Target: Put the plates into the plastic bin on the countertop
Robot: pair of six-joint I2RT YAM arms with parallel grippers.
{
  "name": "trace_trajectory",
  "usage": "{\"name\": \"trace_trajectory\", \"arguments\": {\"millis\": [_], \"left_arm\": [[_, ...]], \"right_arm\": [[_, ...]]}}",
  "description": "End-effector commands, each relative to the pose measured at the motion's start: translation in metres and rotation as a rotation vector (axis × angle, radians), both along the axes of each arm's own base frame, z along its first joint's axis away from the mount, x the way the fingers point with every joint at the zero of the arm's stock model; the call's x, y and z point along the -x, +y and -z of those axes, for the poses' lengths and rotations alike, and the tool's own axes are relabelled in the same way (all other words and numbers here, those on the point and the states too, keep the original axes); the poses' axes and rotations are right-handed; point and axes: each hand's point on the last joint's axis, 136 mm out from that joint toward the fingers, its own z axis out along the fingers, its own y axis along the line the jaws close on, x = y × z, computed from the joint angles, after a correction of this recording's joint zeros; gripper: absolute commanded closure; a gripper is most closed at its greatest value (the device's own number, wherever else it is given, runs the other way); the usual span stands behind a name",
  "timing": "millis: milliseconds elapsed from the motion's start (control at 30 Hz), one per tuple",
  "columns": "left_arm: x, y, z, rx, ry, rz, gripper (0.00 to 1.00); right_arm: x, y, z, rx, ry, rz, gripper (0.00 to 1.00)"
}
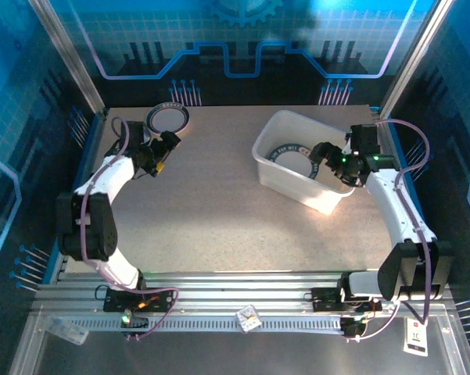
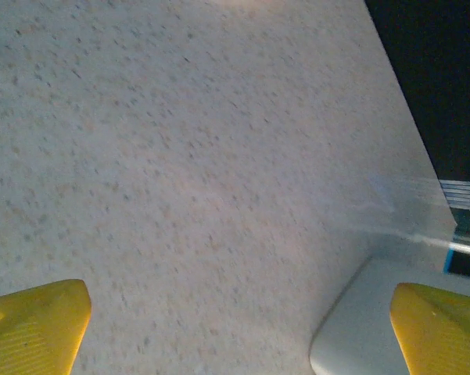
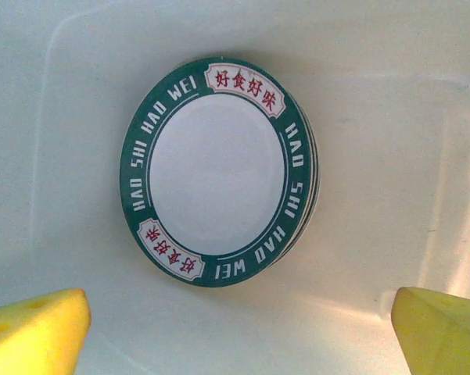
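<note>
Your right gripper (image 3: 242, 322) has its jaws spread wide and empty over the plastic bin (image 3: 375, 78), well above the stack of plates (image 3: 219, 172) on its floor. Your left gripper (image 1: 170, 144), equally released, hovers well left of the bin, beside one plate (image 1: 168, 119) on the countertop (image 1: 219, 211).

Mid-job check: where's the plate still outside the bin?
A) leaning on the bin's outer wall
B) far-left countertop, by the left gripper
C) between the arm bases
B: the plate lies flat at the far left of the countertop, just beyond the left gripper, apart from the plastic bin.
</note>
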Motion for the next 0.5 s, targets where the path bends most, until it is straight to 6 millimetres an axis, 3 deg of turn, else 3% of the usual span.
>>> {"name": "trace_trajectory", "arguments": {"millis": [0, 300, 467], "left_arm": [[-0.027, 0.02, 0.005, -0.01, -0.012, -0.084, 0.01], [-0.073, 0.041, 0.05, -0.022, 0.029, -0.142, 0.01], [-0.107, 0.055, 0.063, -0.017, 0.002, -0.178, 0.01]], "right_arm": [[0.017, -0.007, -0.01, 0.073, 0.033, -0.019, 0.0], [0.008, -0.005, -0.036, 0.128, 0.02, -0.058, 0.04], [0.002, -0.002, -0.042, 0.128, 0.001, -0.058, 0.07]]}}
